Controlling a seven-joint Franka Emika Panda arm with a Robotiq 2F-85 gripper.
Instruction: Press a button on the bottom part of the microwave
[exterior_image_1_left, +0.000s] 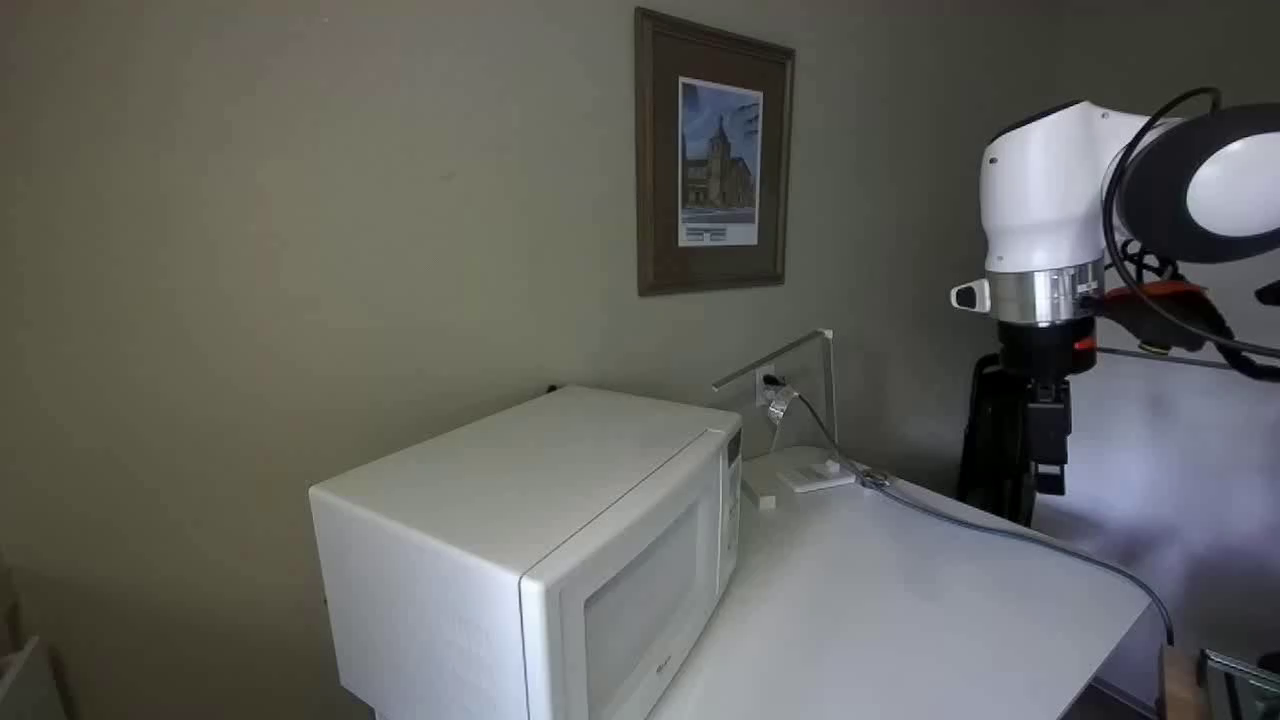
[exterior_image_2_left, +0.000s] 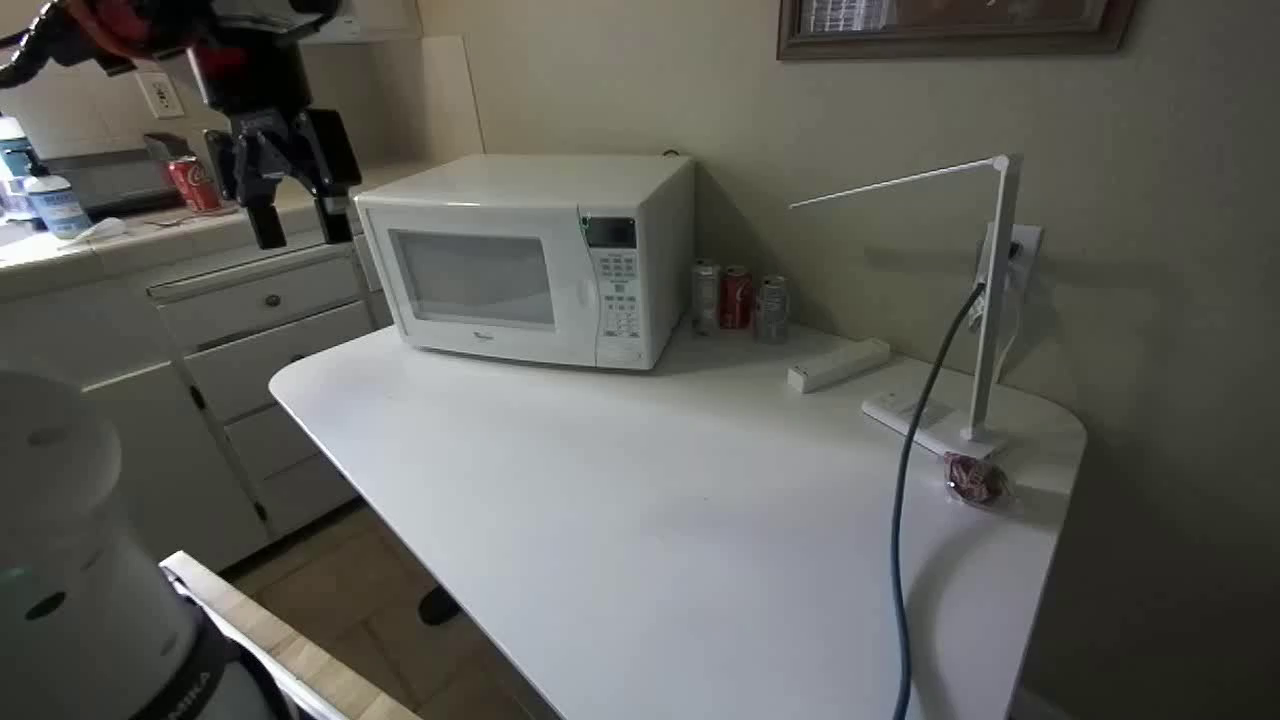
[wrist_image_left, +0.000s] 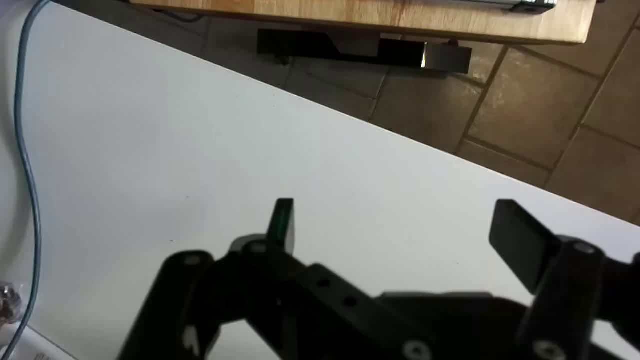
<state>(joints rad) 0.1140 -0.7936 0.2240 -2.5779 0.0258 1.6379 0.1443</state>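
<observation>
"What is taking up the most room?"

"The wall (exterior_image_2_left: 600, 90) is stretching behind, and the white bench (exterior_image_2_left: 640, 500) is standing along it."

"Where is the microwave (exterior_image_2_left: 525, 262) standing?"

"On one end of the bench, near the wall. Its windowed door (exterior_image_2_left: 475, 280) is facing across the top."

"What is rising from the other end?"

"A slim white lamp (exterior_image_2_left: 1004, 220)."

"How is the pincer (exterior_image_2_left: 300, 222) holding itself?"

"It is hanging tip-down, well apart from the microwave; its fingers (wrist_image_left: 522, 245) are standing far apart, gripping nothing."

"And the control strip (exterior_image_2_left: 614, 300)?"

"It is running down one side of the microwave's front."

"What else is sitting there?"

"Three cans (exterior_image_2_left: 736, 298) are standing beside the microwave, and a reddish wrapped piece (exterior_image_2_left: 972, 478) is resting at the lamp's foot."

"What is looking smallest?"

"The keys (exterior_image_2_left: 618, 268), sitting in rows on that strip."
</observation>
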